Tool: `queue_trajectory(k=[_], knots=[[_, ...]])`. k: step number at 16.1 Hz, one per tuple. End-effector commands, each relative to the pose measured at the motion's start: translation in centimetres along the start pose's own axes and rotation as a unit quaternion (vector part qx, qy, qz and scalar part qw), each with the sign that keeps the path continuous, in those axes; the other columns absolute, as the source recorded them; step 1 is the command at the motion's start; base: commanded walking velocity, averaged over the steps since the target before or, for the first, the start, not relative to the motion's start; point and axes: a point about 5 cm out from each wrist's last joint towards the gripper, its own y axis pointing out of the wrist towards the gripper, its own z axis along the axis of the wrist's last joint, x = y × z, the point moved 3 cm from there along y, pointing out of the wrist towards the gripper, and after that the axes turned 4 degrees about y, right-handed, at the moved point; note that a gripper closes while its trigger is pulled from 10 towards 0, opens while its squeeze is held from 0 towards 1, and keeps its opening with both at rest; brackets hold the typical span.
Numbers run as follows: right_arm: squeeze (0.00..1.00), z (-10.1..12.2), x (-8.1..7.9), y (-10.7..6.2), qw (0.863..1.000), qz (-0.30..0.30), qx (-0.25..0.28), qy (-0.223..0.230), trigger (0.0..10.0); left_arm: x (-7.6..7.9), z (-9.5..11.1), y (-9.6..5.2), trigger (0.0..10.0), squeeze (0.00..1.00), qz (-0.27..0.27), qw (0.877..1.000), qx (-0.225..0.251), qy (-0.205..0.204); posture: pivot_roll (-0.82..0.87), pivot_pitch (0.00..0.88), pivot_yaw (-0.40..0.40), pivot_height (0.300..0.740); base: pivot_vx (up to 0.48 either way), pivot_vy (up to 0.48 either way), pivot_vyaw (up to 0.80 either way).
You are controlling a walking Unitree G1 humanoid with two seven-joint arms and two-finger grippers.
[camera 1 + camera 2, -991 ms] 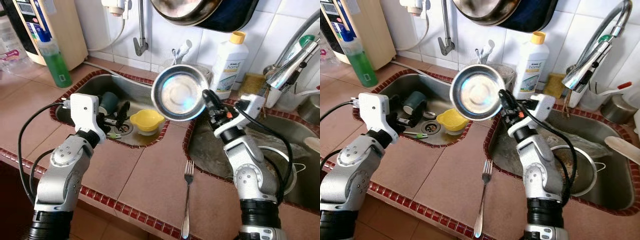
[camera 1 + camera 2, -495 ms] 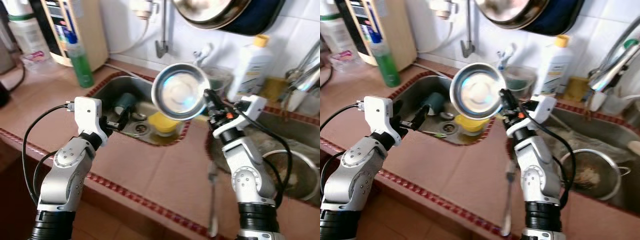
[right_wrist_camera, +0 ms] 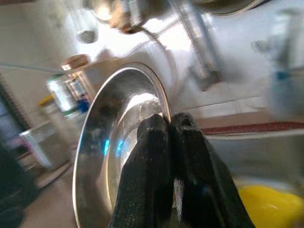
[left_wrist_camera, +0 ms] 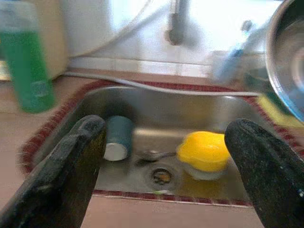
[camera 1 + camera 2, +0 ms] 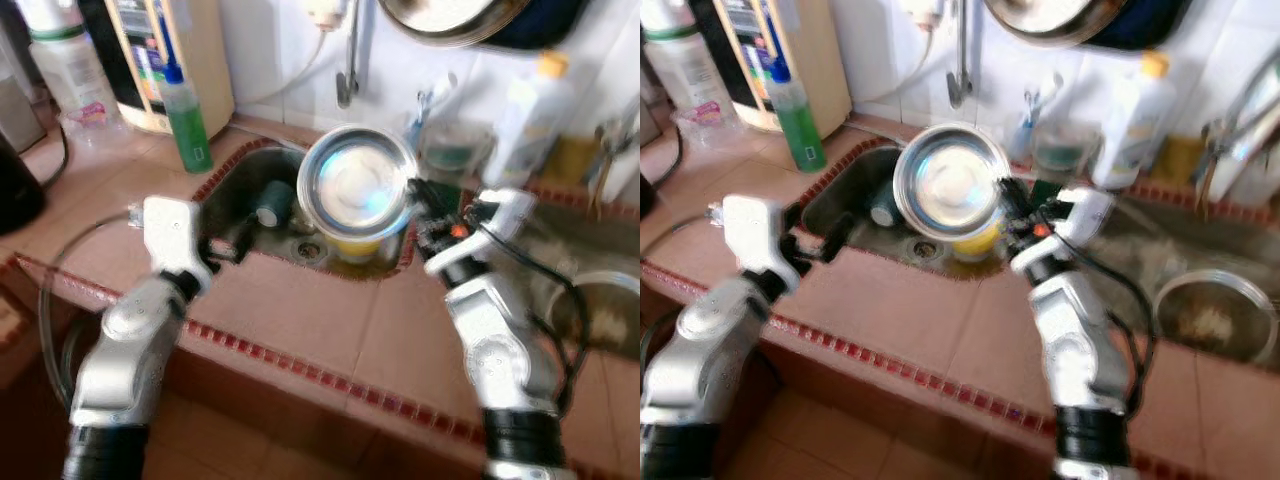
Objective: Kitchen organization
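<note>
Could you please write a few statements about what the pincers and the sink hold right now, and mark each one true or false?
1. The right pincer is shut on the rim of the steel bowl. True.
2. The left pincer grips the green bottle. False: its fingers are open and hold nothing; the bottle stands on the counter beside the sink.
3. A yellow bowl lies in the sink. True.
4. The steel bowl rests on the counter. False: it is held up in the air above the sink.
5. A dark teal cup lies on its side in the sink. True.
</note>
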Motion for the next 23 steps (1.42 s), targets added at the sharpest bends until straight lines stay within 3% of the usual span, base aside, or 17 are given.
queue_trajectory(k=[1, 7, 15, 23], knots=[[0.00, 0.64, -0.85, 0.44, 1.000, 0.014, 0.015, 0.001, 10.0, -0.45, 0.28, -0.08, 10.0, 0.00, 0.005, 1.000, 0.000, 0.009, -0.08, 0.037, 0.020, 0.740, 0.000, 0.345, 0.00], [0.00, 0.17, -1.16, 0.52, 1.000, 0.018, 0.006, 0.013, 10.0, 0.18, 0.15, -0.07, 10.0, 0.00, -0.010, 1.000, 0.001, 0.023, -0.08, 0.037, 0.022, 0.740, 0.000, 0.102, 0.00], [0.00, -0.22, -1.19, 0.68, 1.000, 0.016, -0.001, 0.013, 10.0, 0.22, 0.04, -0.09, 10.0, 0.00, -0.021, 0.999, -0.002, 0.038, -0.08, 0.036, 0.024, 0.740, 0.000, 0.000, -0.61], [0.00, -0.01, -1.31, 0.77, 1.000, 0.020, 0.006, 0.015, 10.0, 0.24, -0.04, -0.14, 10.0, 0.00, -0.028, 0.999, -0.006, 0.032, -0.08, 0.031, 0.021, 0.740, 0.000, 0.000, 0.00]])
